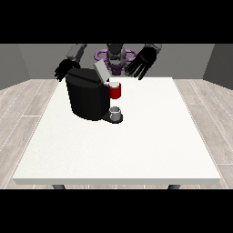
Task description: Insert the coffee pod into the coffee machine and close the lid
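Hand at the view's right [142, 61]: we see fingers spread, holding nothing, raised beside the lid [101, 71].
Hand at the view's left [65, 69]: behind the coffee machine [86, 94]; fingers, we cannot tell.
Lid: tilted up, so we judge closing remains.
Red holder [115, 91]: pod probably seated here.
Cup [116, 112]: below, to catch coffee.

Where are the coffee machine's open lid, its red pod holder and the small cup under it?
lid [101, 70], front view, middle of the raised grey flap.
red pod holder [115, 92], front view, its red front wall.
cup [116, 112], front view, its grey side, on the machine's base.
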{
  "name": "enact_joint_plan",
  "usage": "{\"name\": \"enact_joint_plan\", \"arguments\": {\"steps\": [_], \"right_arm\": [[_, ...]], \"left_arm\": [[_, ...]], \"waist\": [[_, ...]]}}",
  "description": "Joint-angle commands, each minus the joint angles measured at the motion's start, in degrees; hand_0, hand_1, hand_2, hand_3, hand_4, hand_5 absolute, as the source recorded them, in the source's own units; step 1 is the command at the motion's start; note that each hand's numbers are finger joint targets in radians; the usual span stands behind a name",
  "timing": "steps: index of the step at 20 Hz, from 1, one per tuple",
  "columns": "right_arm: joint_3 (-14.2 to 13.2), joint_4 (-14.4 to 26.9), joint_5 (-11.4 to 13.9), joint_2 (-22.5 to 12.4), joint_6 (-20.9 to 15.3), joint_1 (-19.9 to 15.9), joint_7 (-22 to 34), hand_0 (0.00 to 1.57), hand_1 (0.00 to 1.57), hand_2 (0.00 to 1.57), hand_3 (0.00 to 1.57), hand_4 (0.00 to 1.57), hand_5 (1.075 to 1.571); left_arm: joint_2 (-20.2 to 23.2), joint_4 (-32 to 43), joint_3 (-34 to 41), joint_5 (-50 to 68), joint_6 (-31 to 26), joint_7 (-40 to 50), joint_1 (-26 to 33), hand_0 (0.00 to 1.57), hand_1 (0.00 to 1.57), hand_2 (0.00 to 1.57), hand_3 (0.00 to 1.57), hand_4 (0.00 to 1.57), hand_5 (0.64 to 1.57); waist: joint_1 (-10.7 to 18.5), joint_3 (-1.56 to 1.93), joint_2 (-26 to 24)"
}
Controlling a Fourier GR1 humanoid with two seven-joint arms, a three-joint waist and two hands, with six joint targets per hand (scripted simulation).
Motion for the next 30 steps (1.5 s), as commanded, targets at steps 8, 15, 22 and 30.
{"name": "enact_joint_plan", "arguments": {"steps": [8, 15, 22, 30], "right_arm": [[-0.7, -1.1, 0.5, -1.1, -0.7, 8.3, 1.8, 0.0, 0.0, 0.0, 0.0, 0.49, 1.571], [0.3, -4.5, -0.8, -5.5, 4.9, 5.4, 7.1, 0.0, 0.0, 0.0, 0.0, 0.29, 1.571], [1.0, -9.8, -2.6, -8.3, 9.2, 2.8, 10.7, 0.0, 0.0, 0.0, 0.0, 0.0, 1.571], [4.9, -9.0, 1.9, -7.2, 8.2, -3.3, 12.6, 0.0, 0.0, 0.0, 0.0, 0.24, 1.571]], "left_arm": [[-13.1, -0.8, 12.4, 17.4, 0.9, -5.9, 16.7, 0.0, 0.0, 0.0, 0.0, 0.0, 1.571], [-17.4, -2.2, 14.7, 22.7, -1.0, -4.0, 22.5, 0.0, 0.0, 0.0, 0.0, 0.23, 1.571], [-18.0, -5.8, 15.2, 26.7, -3.8, -4.1, 29.9, 0.0, 0.0, 0.0, 0.0, 0.0, 1.571], [-19.5, -13.1, 13.8, 30.6, -5.7, -3.0, 33.4, 0.0, 0.0, 0.0, 0.0, 0.0, 1.571]], "waist": [[8.4, -0.09, -14.7], [13.5, -0.03, -21.1], [14.9, -0.01, -22.2], [19.3, -0.01, -18.3]]}}
